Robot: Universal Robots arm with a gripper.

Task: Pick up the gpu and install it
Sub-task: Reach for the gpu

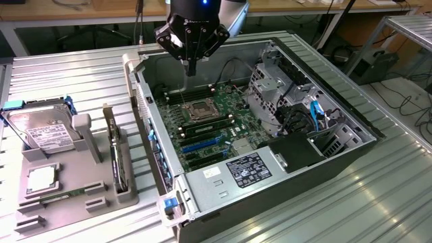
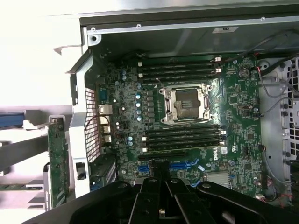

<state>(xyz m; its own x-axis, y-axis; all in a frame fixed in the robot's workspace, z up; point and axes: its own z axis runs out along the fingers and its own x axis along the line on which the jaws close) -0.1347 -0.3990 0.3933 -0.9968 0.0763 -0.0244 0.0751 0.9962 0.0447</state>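
Note:
The gpu [image 1: 116, 152] stands on its long edge in a slot of the grey holder [image 1: 74, 197], at the exterior view's left of the open computer case [image 1: 284, 172]; its silvery bracket points away from the camera. In the wrist view the gpu [image 2: 58, 161] appears as a narrow green board beside the case's rear wall. My gripper [image 1: 191, 70] hangs over the back part of the case, above the motherboard [image 1: 202, 126], well apart from the gpu. Its fingers are shut with nothing between them. In the wrist view my gripper [image 2: 159, 172] sits over the blue expansion slots [image 2: 182, 164].
The holder also carries a silver hard drive [image 1: 42, 130], a square processor [image 1: 40, 179] and a slim green memory stick [image 1: 64, 195]. Inside the case are a drive cage [image 1: 273, 88], cables and the power supply [image 1: 246, 169]. Everything rests on a ribbed metal table [image 1: 378, 202].

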